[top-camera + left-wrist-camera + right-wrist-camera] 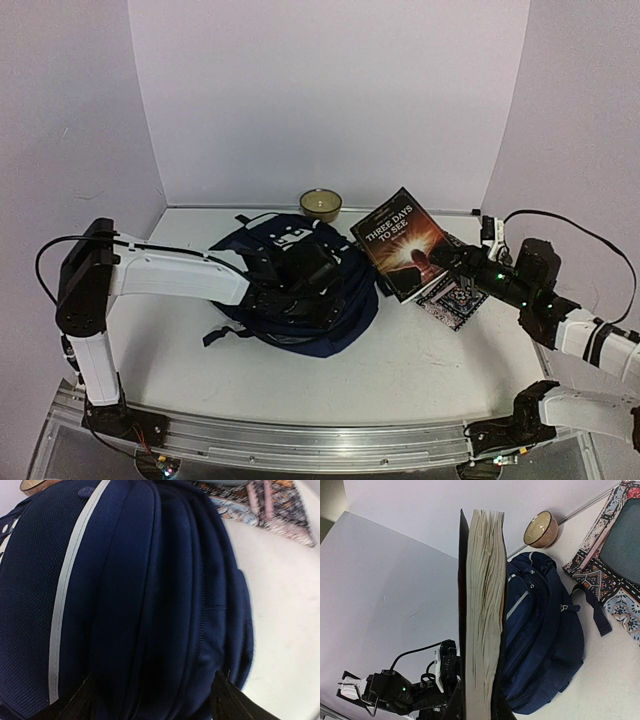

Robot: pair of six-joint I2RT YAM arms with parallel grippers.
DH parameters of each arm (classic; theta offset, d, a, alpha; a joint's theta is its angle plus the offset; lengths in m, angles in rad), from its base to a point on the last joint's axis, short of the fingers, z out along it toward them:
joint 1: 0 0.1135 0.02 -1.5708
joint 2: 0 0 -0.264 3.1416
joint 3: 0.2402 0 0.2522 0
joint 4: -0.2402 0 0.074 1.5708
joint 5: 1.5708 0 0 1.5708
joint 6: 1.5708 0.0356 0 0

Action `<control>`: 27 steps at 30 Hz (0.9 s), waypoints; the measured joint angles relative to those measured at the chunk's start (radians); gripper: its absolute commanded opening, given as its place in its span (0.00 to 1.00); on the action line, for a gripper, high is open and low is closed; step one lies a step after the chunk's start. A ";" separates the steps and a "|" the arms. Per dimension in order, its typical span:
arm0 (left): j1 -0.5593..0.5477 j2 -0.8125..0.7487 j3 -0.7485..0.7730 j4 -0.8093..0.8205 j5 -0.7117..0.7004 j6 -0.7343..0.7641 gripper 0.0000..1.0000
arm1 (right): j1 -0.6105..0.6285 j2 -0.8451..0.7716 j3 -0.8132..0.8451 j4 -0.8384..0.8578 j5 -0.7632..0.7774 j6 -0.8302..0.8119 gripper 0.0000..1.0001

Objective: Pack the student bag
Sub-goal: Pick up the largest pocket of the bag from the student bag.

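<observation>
Lavender walls back a white table, and the bag lies slumped in the middle of it, its top end toward a small bowl at the far edge.

The bag is soft navy fabric and looks bulky but limp. It will likely sag and fold under any pull, so a pinch on loose cloth beside the zip should hold better than a grab at the rounded body. Whether that zip is open cannot be told from these views.

The left gripper sits right over the bag with its fingers spread wide, one on each side of a ridge of fabric and not closed on it. A white stripe runs past them.

The right gripper is clamped on a thick book, held up clear of the table just right of the bag. The cover reads "THREE DAYS TO SEE". The book is stiff and will go in edge-first if the opening is held wide.

Below it lies what looks like a patterned notebook. The marks on the bag's white patch are too small to read.
</observation>
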 measured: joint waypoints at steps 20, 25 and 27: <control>-0.031 0.098 0.111 -0.136 -0.254 -0.002 0.03 | -0.003 -0.008 0.000 -0.112 -0.012 -0.030 0.00; -0.015 0.051 0.112 -0.167 -0.237 0.007 0.00 | -0.003 -0.026 -0.006 -0.126 -0.039 -0.005 0.00; -0.001 0.037 0.114 -0.181 -0.211 0.006 0.00 | -0.003 -0.044 -0.023 -0.125 -0.052 0.012 0.00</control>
